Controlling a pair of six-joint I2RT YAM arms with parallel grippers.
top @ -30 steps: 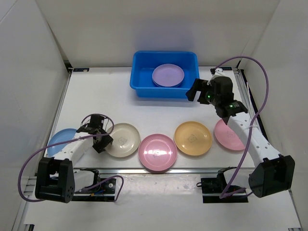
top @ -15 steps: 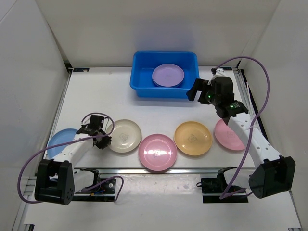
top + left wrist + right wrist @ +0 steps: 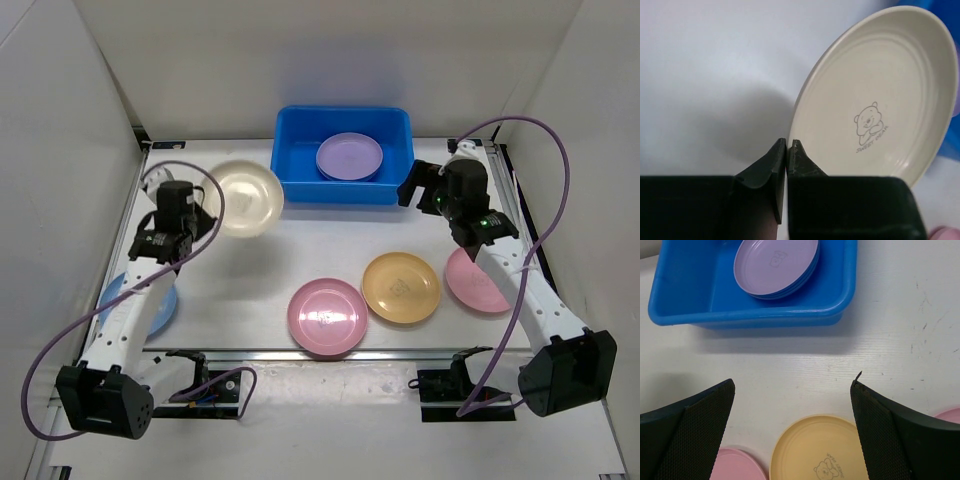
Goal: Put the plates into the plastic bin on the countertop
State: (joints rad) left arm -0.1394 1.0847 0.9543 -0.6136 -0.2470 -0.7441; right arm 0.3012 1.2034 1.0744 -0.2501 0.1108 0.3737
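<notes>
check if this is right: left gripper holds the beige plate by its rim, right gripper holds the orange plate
The right gripper is open and empty; the orange plate lies on the countertop (right wrist view). The left gripper holds the beige plate's rim.

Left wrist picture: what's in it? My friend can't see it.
The left gripper pinches the rim of a beige plate with a little bear drawn on it, above the white countertop. The blue bin peeks in at the right.

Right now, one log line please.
left gripper: shut on beige plate, beside blue bin | right gripper: open, empty | purple plates: in bin
</notes>
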